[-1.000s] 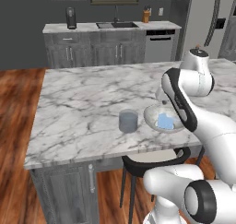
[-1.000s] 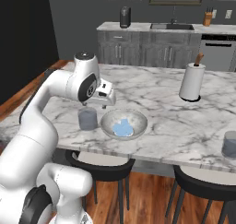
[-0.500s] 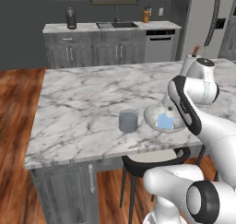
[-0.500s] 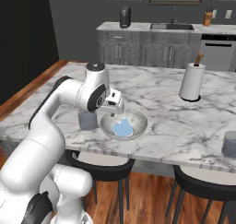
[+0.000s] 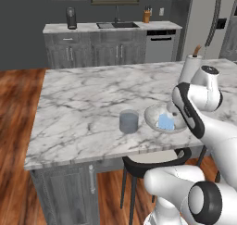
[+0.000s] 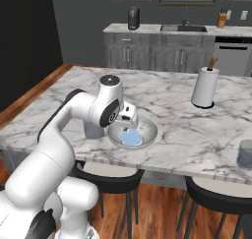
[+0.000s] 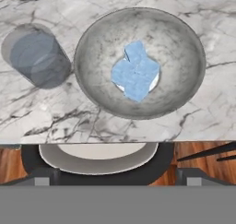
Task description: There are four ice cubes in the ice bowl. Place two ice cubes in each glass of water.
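The ice bowl (image 7: 92, 48) is a wide grey-white dish near the counter's front edge. A cluster of light blue ice cubes (image 7: 135, 73) lies at its bottom. In the right base view my gripper (image 6: 129, 125) hangs open just above the ice bowl (image 6: 150, 130) and the ice cubes (image 6: 131, 138), with nothing between its fingers. One glass of water (image 7: 39, 57) stands right beside the bowl, apart from it. From the left base view the same glass (image 5: 128, 121) is left of the bowl (image 5: 152, 113). A second glass of water (image 6: 244, 154) stands far right on the counter.
A tall white paper-towel roll with a brown tip (image 6: 204, 87) stands behind and to the right of the bowl. A dark stool (image 7: 97, 158) sits under the counter's front edge below the bowl. A back counter with a sink (image 5: 115, 25) runs along the far wall.
My hand has swung from over the near glass toward the bowl and come lower above the ice cubes. The jaws have stayed open. The bowl, cubes and glasses have not moved.
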